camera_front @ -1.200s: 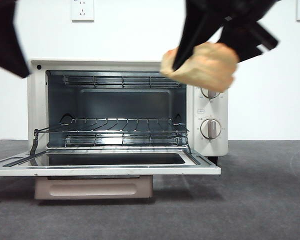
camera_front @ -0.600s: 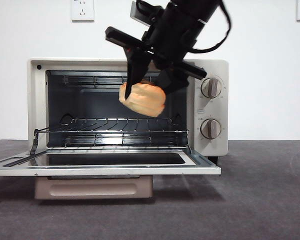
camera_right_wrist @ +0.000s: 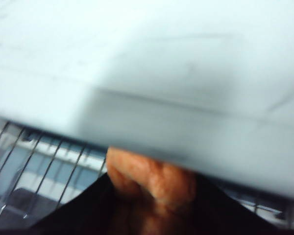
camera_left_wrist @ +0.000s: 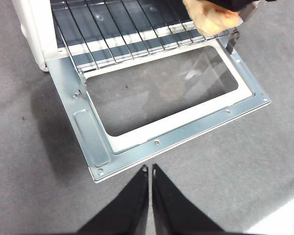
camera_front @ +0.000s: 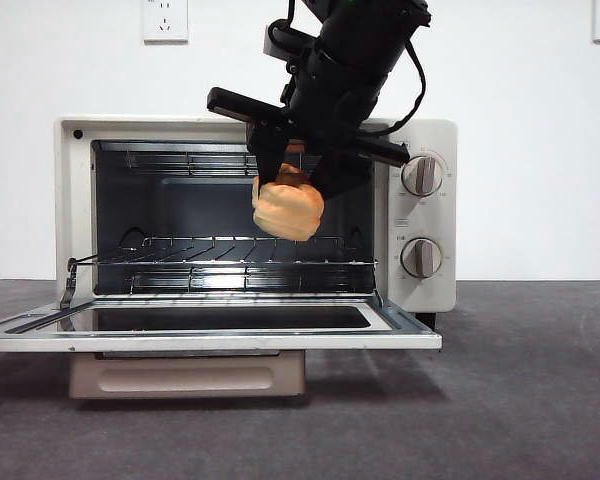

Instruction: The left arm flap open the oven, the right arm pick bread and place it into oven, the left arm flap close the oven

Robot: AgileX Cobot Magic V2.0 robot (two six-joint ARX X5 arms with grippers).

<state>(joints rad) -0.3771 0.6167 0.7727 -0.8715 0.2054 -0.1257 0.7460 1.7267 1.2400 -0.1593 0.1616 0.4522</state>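
Observation:
The cream-white oven (camera_front: pixel 420 215) stands open, its glass door (camera_front: pixel 210 335) lying flat toward the front. My right gripper (camera_front: pixel 292 185) comes down from above and is shut on the golden bread (camera_front: pixel 288 208). It holds the bread in the air at the oven's mouth, right of centre and just above the wire rack (camera_front: pixel 220 262). In the right wrist view the bread (camera_right_wrist: pixel 152 181) sits between the black jaws of the right gripper (camera_right_wrist: pixel 152 208), under the oven's white top (camera_right_wrist: pixel 147 73). My left gripper (camera_left_wrist: pixel 150 169) is shut and empty, hovering off the flat door (camera_left_wrist: pixel 181 132), apart from its front edge. The bread (camera_left_wrist: pixel 210 17) shows over the rack there.
Two round knobs (camera_front: pixel 421 176) sit on the oven's right panel. The oven rests on a dark grey mat (camera_front: pixel 520 400), with a white wall and sockets (camera_front: pixel 165 20) behind. The wire rack (camera_left_wrist: pixel 122 34) is bare.
The right gripper carried the bread from the upper right down and left to the oven's mouth, then shifted slightly. The dark arm at the top left has left the front view.

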